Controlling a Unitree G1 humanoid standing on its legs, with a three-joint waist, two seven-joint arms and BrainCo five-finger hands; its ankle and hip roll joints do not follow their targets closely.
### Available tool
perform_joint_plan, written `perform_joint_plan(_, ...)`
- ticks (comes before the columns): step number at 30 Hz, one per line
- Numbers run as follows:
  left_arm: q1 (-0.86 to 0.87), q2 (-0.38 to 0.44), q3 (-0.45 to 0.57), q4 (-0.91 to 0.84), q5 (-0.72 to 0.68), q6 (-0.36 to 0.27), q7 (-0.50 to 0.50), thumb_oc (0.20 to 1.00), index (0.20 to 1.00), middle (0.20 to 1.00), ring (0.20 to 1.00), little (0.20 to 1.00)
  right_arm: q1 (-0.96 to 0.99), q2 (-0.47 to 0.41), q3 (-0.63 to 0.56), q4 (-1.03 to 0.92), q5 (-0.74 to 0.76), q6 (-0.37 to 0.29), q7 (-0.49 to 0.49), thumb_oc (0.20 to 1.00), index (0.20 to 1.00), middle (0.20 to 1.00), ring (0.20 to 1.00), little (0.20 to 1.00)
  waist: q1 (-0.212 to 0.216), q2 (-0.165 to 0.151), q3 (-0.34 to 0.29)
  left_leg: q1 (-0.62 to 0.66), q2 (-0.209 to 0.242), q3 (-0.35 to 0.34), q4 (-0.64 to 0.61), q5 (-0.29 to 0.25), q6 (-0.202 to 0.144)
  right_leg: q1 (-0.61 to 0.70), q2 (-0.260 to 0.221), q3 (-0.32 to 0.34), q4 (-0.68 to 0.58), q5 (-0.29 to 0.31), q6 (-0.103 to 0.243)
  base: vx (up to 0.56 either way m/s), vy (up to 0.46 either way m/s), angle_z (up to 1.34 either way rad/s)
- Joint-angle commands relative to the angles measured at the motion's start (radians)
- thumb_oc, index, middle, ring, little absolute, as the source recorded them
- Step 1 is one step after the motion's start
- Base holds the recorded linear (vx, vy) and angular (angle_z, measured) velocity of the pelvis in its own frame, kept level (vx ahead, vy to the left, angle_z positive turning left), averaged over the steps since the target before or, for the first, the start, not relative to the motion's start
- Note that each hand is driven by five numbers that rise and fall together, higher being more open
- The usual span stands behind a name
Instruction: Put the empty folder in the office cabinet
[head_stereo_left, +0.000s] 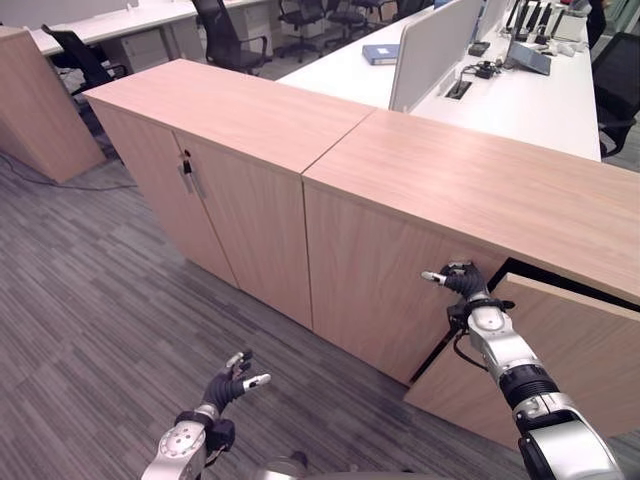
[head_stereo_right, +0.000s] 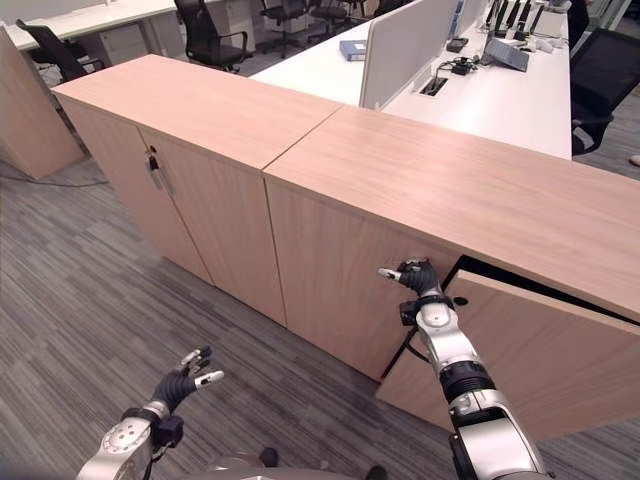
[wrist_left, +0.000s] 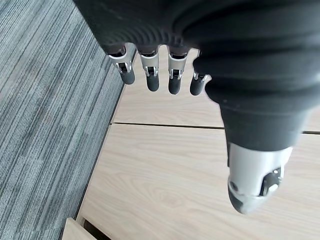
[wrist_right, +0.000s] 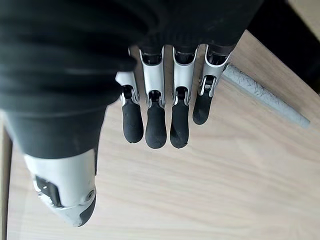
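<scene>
A: Where's the folder?
B: A blue folder (head_stereo_left: 380, 54) lies on the white desk (head_stereo_left: 560, 100) behind the cabinet (head_stereo_left: 470, 190); neither hand holds anything.
A: The hands?
B: Right hand (head_stereo_left: 462, 279) reaches toward the ajar door (head_stereo_left: 545, 360), fingers relaxed, by its handle (wrist_right: 265, 95). Left hand (head_stereo_left: 232, 380) hangs released above the carpet.
A: Inside?
B: Dark; contents can't be told, so this fits opening or closing

Right hand (head_stereo_left: 462, 282) raised at arm's length, fingers (wrist_right: 156, 131) extended and relaxed, holding nothing. Left hand (head_stereo_left: 228, 381) low and forward, fingers (wrist_left: 150, 80) loosely straight, thumb apart, also holding nothing.
</scene>
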Motion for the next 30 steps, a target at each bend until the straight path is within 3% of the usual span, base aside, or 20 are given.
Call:
perform_joint_plan(1, -0.034, 0.028, -0.004, -0.035, -0.01, -0.036, -0.001, 1.0, 1.0, 1.0, 1.0, 1.0, -0.055, -0.071, -0.059, 0.05, 0.004, -0.005, -0.028, 1.0, 1.0, 1.0, 1.0, 1.0, -0.009, -0.009, -0.007, -0.036, 0.035, 0.037, 0.038, -0.085, -0.026, 0.078, -0.067, -0.04, 0.041, -0.094, 0.094, 0.0, 0.0, 0.0)
perform_joint_plan(8, -0.019, -0.026, 0.054, -0.018, 0.02, -0.029, 0.002, 1.0, 1.0, 1.0, 1.0, 1.0, 0.224, 0.025, -0.096, -0.16, -0.045, -0.009, 0.05, 1.0, 1.0, 1.0, 1.0, 1.0, -0.072, 0.014, -0.006, -0.014, 0.051, 0.064, 0.026, -0.086, -0.028, 0.082, -0.064, -0.019, 0.03, -0.1, 0.087, 0.0, -0.005, -0.05)
perform_joint_plan(17, -0.014, -0.037, 0.085, -0.002, 0.044, -0.032, -0.018, 1.0, 1.0, 1.0, 1.0, 1.0, 0.347, 0.022, -0.031, -0.192, -0.116, -0.011, 0.185, 1.0, 1.0, 1.0, 1.0, 1.0, -0.109, 0.013, -0.001, 0.009, 0.065, 0.108, 0.021, -0.091, -0.031, 0.074, -0.059, -0.004, 0.03, -0.097, 0.085, -0.02, -0.018, -0.17)
perform_joint_plan(30, 0.007, -0.067, 0.136, 0.003, 0.035, -0.029, -0.004, 1.0, 1.0, 1.0, 1.0, 1.0, 0.474, 0.102, -0.103, -0.17, -0.09, -0.02, 0.17, 1.0, 1.0, 1.0, 1.0, 1.0, -0.168, 0.011, 0.016, 0.032, 0.071, 0.186, 0.021, -0.101, -0.023, 0.031, -0.058, 0.041, 0.062, -0.088, 0.094, -0.03, 0.021, -0.24)
